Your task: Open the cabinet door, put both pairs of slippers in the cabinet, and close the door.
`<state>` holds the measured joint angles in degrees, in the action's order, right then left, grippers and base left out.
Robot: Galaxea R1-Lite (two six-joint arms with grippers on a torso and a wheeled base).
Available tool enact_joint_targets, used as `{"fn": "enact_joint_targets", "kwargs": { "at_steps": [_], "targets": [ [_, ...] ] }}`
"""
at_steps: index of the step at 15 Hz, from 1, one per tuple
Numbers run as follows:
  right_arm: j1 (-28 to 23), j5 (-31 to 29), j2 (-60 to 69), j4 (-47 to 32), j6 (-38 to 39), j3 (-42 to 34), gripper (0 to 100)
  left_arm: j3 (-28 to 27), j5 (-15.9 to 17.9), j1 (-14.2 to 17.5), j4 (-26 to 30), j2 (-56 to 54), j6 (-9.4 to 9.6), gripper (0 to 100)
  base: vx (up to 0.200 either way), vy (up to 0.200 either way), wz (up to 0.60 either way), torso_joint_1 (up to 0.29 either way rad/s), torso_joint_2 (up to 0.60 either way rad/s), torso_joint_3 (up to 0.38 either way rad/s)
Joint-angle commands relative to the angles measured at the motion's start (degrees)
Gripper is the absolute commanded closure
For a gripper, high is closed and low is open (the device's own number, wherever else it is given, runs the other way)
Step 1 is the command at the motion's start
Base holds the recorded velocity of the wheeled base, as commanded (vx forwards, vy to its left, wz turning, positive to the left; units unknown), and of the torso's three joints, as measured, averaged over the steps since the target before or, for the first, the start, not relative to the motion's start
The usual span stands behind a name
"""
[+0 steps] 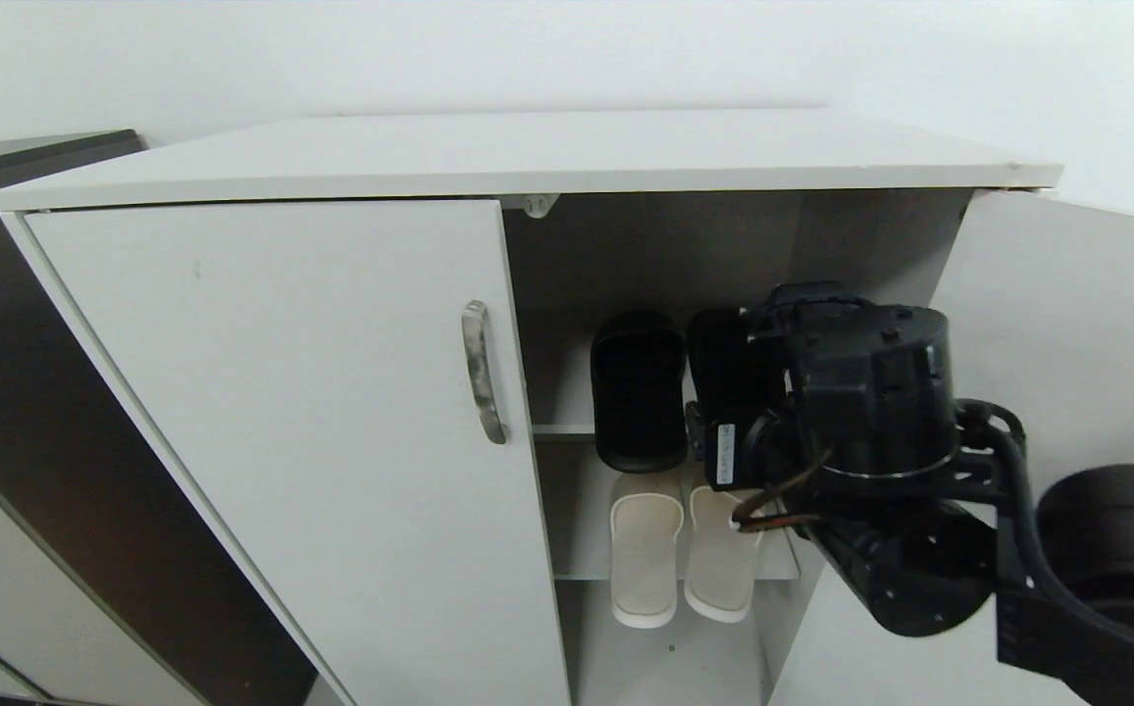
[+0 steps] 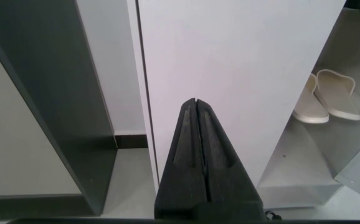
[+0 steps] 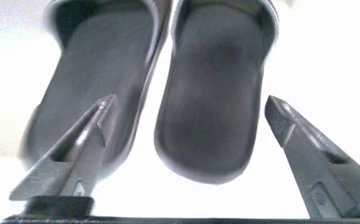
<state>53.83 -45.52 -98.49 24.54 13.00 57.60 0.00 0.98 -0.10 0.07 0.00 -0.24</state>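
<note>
A: "A white wall, and a white cabinet [image 1: 528, 157] against it?"

B: "Yes, one door [image 1: 1067, 343] open. The right gripper [image 3: 189, 106] is spread wide and empty, with the black slippers [image 1: 638, 392] just ahead of it and the white slippers [image 1: 645, 559] below. The left gripper [image 2: 196, 102] is pressed closed, holding nothing, facing the closed door [image 2: 242, 62]."

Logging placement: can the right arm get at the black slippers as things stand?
Probably yes: the right gripper, fingers open, faces the black slippers on the shelf, with the right door open and nothing between.
</note>
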Motion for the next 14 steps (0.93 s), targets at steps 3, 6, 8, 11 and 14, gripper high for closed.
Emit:
{"fn": "enact_joint_targets", "kwargs": {
  "at_steps": [3,6,8,11,14],
  "targets": [
    [2.9,0.0,3.9,1.1,-0.6,-3.6,100,0.0,0.0,0.0,0.0,0.1,-0.02,100,0.000,0.000,0.00,0.000,0.00,0.000],
    [2.9,-0.1,3.0,1.2,-0.6,-3.8,100,0.0,0.0,0.0,0.0,0.0,-0.02,100,0.000,0.000,0.00,0.000,0.00,0.000],
    [2.9,-0.1,2.9,1.2,-0.6,-3.9,100,0.0,0.0,0.0,0.0,0.1,-0.02,100,0.000,0.000,0.00,0.000,0.00,0.000],
    [2.9,-0.1,2.2,1.2,-0.6,-3.9,100,0.0,0.0,0.0,0.0,0.1,-0.02,100,0.000,0.000,0.00,0.000,0.00,0.000],
    [2.9,-0.1,1.3,1.2,-0.6,-3.8,100,0.0,0.0,0.0,0.0,0.1,-0.02,100,-0.067,0.000,0.00,0.001,0.00,-0.001]
  ]
}}
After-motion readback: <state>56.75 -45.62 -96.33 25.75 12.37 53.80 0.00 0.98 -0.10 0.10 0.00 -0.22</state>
